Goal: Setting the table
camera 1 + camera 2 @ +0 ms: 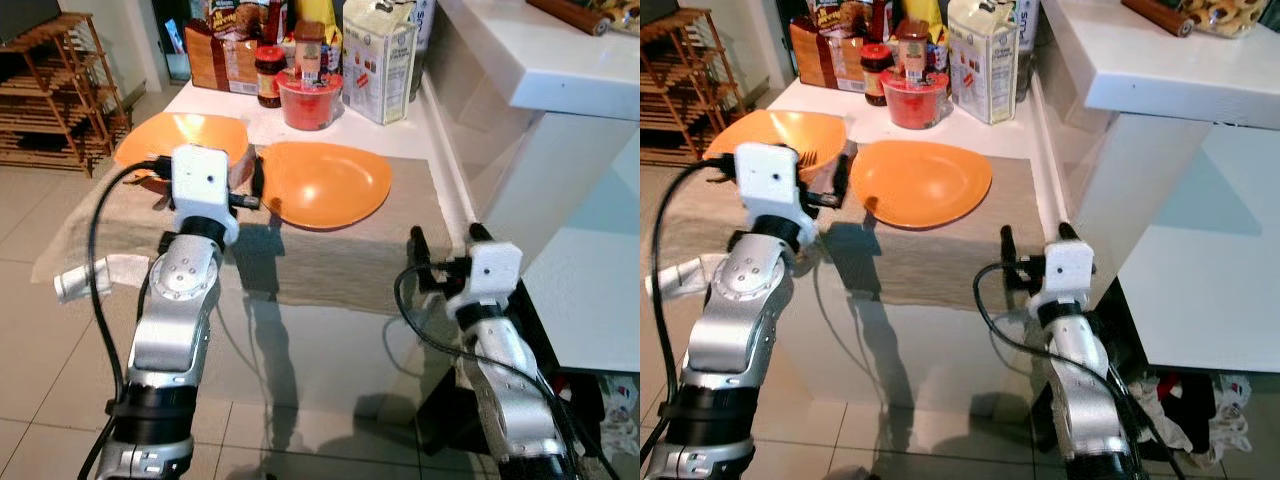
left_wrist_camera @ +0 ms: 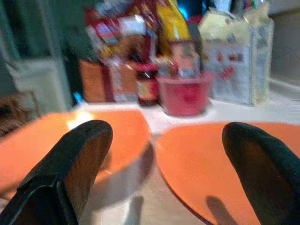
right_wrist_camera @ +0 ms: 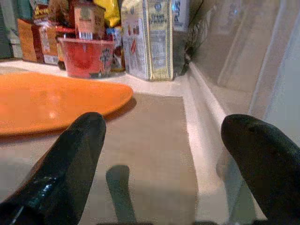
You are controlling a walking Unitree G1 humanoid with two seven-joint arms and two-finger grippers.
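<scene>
Two orange dishes sit side by side on the counter (image 1: 440, 150): the plate (image 1: 325, 184) lies flat on the grey-brown cloth (image 1: 330, 260), and the bowl (image 1: 185, 137) is just beside it at its 9 o'clock, their rims nearly touching (a narrow gap shows in the left wrist view). The left gripper (image 2: 164, 159) is up at the near edge of both dishes, pointed at the gap between them, jaws spread wide and holding nothing. One finger (image 2: 79, 154) lines up in front of the bowl, the other in front of the plate. The right gripper (image 3: 168, 159) hovers at the cloth's front edge, at the plate's 4 o'clock and well apart from it, jaws likewise wide open and empty. Behind the dishes, at 12 o'clock, stands a red tub (image 1: 308, 100), with a jar (image 1: 269, 76) to its left and a pale carton (image 1: 380, 65) to its right. A wooden rack (image 1: 50, 95) stands on the tiled floor at 9 o'clock.
</scene>
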